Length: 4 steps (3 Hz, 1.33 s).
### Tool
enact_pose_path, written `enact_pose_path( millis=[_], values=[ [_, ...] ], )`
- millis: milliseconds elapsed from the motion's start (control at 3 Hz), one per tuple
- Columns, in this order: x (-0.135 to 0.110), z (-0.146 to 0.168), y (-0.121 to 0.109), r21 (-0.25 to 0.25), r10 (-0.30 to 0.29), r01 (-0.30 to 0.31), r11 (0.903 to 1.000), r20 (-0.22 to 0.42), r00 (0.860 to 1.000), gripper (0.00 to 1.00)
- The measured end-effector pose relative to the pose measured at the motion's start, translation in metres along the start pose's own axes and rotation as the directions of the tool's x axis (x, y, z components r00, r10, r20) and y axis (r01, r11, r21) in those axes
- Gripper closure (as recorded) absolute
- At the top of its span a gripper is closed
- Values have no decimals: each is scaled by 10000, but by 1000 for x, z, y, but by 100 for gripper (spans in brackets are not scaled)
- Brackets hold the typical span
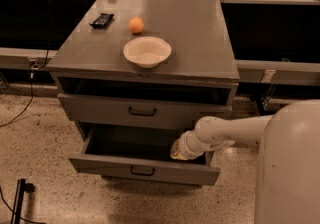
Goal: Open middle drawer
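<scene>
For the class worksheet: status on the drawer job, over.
Gripper at right end of middle drawer. Drawer pulled well out. No obstruction seen in front.

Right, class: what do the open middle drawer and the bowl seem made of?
Middle drawer: likely grey painted metal, matte, with thin flat walls. Bowl: cream, smooth, perhaps ceramic or plastic; the look leaves it open. The gripper reaches into the drawer's right side.

Lab-like workspace: grey metal cabinet (200, 43), speckled floor (40, 138), loose cable (31, 88); tool (176, 152) at the open drawer (110, 165).
</scene>
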<state>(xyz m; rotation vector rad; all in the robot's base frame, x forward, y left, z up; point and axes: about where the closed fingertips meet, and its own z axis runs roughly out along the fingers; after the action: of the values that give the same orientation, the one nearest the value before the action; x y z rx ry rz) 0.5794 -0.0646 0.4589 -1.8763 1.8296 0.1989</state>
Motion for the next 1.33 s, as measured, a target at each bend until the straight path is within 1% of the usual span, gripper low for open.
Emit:
enact_pose_path(
  millis=[333, 667, 1000, 1333],
  values=[
    [9, 12, 4, 244, 247, -246, 9994, -18, 9997, 100],
    [18, 23, 13, 403, 697, -710, 9967, 320, 9971, 100],
    [27, 27, 15, 212, 1338, -1351, 9906, 542, 9895, 100],
    [33, 38, 1, -429, 1866, -1838, 9820, 743, 9796, 100]
  ],
)
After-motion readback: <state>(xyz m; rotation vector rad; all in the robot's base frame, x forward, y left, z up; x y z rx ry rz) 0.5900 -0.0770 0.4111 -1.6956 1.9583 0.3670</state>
